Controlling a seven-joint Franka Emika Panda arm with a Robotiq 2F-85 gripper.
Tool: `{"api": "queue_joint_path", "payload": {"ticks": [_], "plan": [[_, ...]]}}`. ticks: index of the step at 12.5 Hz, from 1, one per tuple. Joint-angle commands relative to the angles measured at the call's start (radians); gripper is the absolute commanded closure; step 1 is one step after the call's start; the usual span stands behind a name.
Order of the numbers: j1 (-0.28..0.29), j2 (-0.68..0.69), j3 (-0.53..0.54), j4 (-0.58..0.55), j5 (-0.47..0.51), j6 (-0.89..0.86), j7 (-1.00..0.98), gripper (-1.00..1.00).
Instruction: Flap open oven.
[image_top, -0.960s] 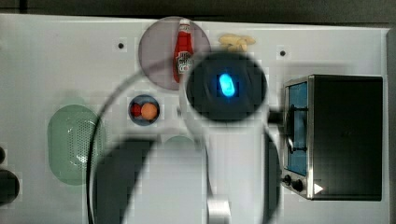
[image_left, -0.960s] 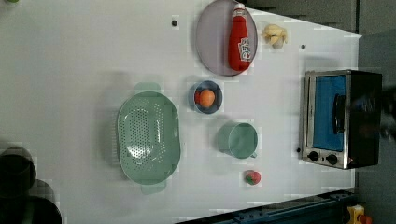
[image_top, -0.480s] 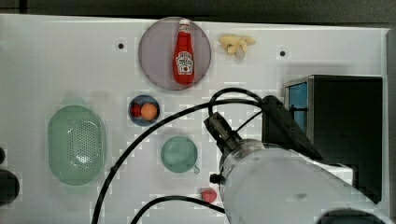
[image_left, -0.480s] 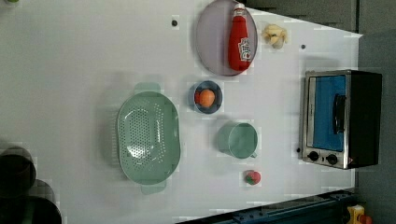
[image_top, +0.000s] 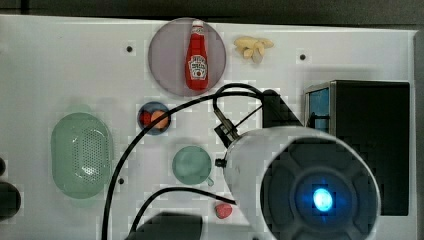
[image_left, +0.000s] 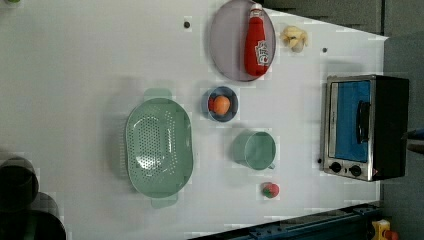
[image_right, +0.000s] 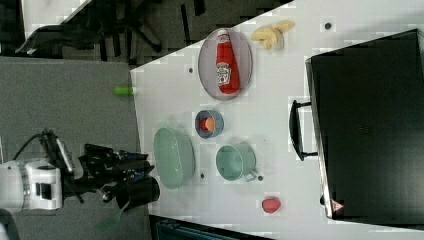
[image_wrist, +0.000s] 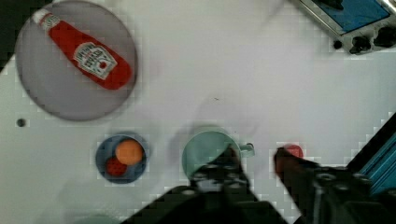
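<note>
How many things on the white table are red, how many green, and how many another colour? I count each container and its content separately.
Red: 3, ketchup bottle, small red fruit, red fruit in the blue bowl
Green: 2, colander, mug
Other: 5, plate, blue bowl, orange fruit, yellow food, oven
Total: 10

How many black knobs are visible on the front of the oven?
2: both knobs sit side by side at the oven's lower end in the left view, below the glass door.

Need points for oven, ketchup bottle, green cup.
oven (image_left: 352, 125): left view, on the blue glass door.
ketchup bottle (image_top: 196, 65): top view, on its label.
green cup (image_right: 235, 162): right view, inside the cup.
</note>
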Motion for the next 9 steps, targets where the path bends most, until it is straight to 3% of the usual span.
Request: {"api": "queue_joint_path", "payload": {"ticks": [1,5,9], "plan": [[-0.003,-0.024,-0.013,-0.024,0.003,-0.011,0.009,0.65],[-0.015,-0.023,-0.062,-0.092,-0.01,-0.004,-0.292,0.65],[-0.036,-0.021,-0.12,-0.166,-0.195,0.109,-0.664,0.65]]}}
